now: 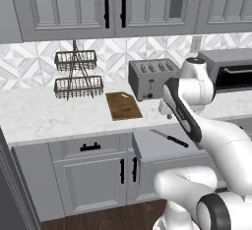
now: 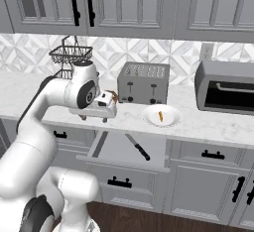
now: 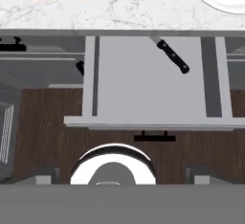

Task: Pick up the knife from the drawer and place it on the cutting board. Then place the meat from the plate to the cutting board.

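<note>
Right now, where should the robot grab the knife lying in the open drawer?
By the black handle of the knife, I think, coming straight down from above. It lies flat and slanted on the floor of the drawer, its blade tip tucked toward the counter edge. The handle is thicker, blunt and clear all round, so the open fingers could straddle it across its width.

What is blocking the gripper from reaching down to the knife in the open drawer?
Nothing visible. The knife lies uncovered on the flat floor of the pulled-out drawer, and the open gripper hangs higher up over the front part of the drawer with only air between.
</note>
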Controlling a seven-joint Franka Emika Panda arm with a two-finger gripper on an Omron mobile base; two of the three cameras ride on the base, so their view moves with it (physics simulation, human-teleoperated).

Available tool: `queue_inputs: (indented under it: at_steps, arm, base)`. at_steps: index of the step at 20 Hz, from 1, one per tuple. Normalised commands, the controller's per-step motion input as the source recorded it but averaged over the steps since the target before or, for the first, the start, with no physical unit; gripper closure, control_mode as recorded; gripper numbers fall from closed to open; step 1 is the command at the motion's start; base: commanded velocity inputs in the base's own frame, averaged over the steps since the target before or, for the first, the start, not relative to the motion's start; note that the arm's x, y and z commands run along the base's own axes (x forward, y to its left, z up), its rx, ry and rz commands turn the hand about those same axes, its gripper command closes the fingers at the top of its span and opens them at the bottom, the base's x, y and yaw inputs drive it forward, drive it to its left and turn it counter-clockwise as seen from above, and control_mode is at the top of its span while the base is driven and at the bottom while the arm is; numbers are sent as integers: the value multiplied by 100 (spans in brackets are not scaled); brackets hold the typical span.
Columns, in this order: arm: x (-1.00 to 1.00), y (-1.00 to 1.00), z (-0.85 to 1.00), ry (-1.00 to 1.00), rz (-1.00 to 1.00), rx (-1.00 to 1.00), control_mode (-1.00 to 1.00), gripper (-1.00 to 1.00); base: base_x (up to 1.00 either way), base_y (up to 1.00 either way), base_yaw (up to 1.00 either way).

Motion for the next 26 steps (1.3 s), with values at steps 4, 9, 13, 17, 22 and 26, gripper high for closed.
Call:
queue_inputs:
  at_steps: [4, 9, 13, 17, 22, 26]
  arm:
    - [0, -12, -96, 3, 0, -4, -100, -100]
    - [19, -32, -76, 3, 0, 0, -100, -100]
    - [27, -32, -47, 1, 0, 1, -100, -100]
    - [39, -18, -50, 1, 0, 0, -100, -100]
    - [37, -13, -57, 1, 0, 0, -100, -100]
    - [34, -16, -37, 0, 0, 3, -100, -100]
  base:
    - [0, 0, 0]
    - [0, 0, 0]
    - [0, 0, 0]
    - [0, 0, 0]
    - [0, 0, 0]
    - [0, 0, 0]
